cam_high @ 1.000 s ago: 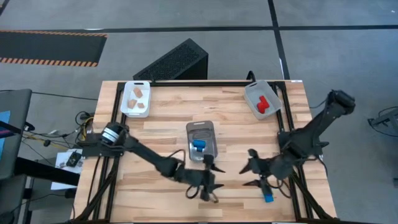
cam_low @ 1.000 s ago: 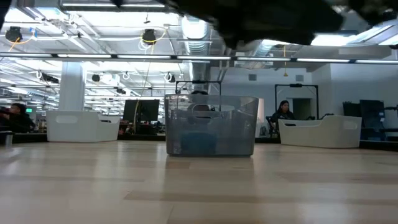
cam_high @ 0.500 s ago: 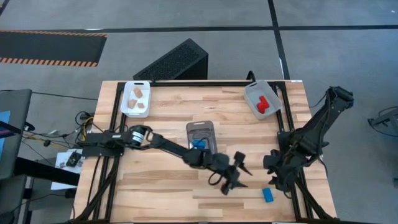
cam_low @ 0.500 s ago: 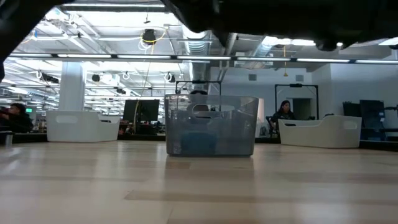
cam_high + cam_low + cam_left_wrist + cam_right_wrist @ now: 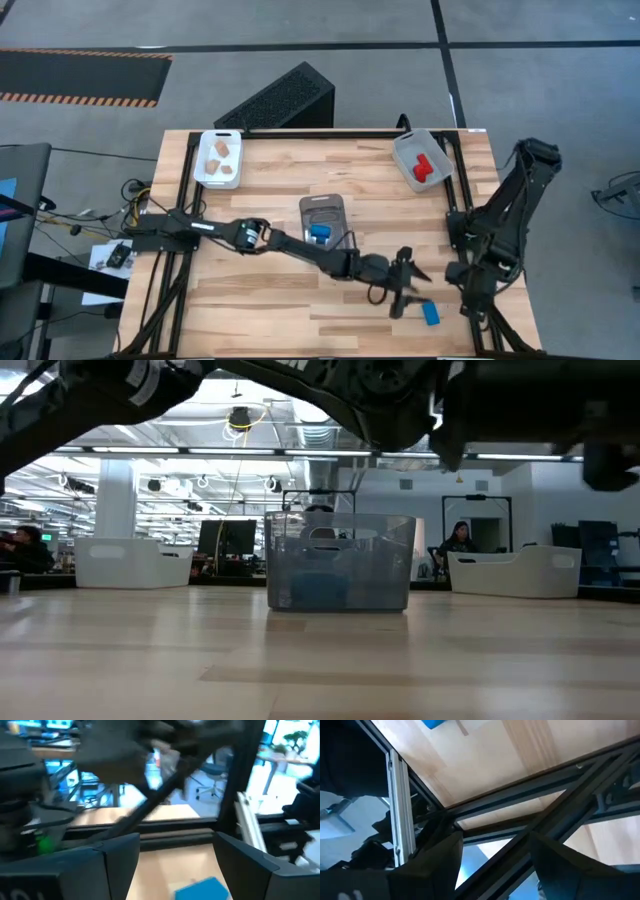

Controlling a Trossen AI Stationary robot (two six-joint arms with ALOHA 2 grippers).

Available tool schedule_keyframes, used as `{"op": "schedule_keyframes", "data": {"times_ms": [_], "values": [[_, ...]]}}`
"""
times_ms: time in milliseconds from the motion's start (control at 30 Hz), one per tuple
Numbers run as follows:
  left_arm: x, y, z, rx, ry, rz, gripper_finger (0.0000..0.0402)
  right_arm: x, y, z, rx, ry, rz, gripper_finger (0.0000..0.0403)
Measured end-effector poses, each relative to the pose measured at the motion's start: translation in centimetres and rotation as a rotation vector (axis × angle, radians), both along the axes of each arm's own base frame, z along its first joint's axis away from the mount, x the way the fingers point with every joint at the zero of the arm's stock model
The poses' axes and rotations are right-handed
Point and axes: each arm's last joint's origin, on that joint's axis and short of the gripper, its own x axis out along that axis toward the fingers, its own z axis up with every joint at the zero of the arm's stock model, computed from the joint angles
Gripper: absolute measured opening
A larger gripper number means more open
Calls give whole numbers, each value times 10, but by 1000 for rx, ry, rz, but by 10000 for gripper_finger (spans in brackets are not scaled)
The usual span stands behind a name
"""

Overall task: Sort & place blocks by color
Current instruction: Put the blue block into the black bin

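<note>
High view, looking down: the pale butcher-block wooden table (image 5: 270, 175) fills the middle, and the long dark left arm (image 5: 290, 245) stretches low across it from the left edge toward the near right corner. The dark right arm (image 5: 505, 215) is folded up at the table's right edge, over the frame. Three trays sit on the wood: a white tray (image 5: 205, 170) at the far left with light wooden blocks (image 5: 222, 158) in it, a grey tray (image 5: 403, 158) at the far right holding red blocks (image 5: 424, 168), and a clear tray (image 5: 322, 208) in the centre with a blue block (image 5: 319, 235) inside. The left gripper (image 5: 408, 292) hangs with its fingers spread and nothing between them, just beside a loose small blue block (image 5: 431, 314) lying on the table near the front right corner; its wrist view shows that block (image 5: 202, 888) between the parted fingers, not touched. The right gripper (image 5: 495, 855) is over the frame rail, its two fingers apart and empty.
</note>
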Motion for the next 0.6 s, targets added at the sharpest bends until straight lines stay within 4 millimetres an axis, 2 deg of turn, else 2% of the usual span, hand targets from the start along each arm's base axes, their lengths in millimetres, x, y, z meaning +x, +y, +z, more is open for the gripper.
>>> {"op": "schedule_keyframes", "data": {"times_ms": [267,467,600], "values": [[-3,-29,-16,-1,-36,99,242,-7,2,-1,-53,-64,5,255],[-11,-51,-30,236,18,21,242,-8,0,-3,-100,-169,72,255],[-14,-58,-33,290,25,-22,242,-5,3,-5,-130,-276,122,255]]}}
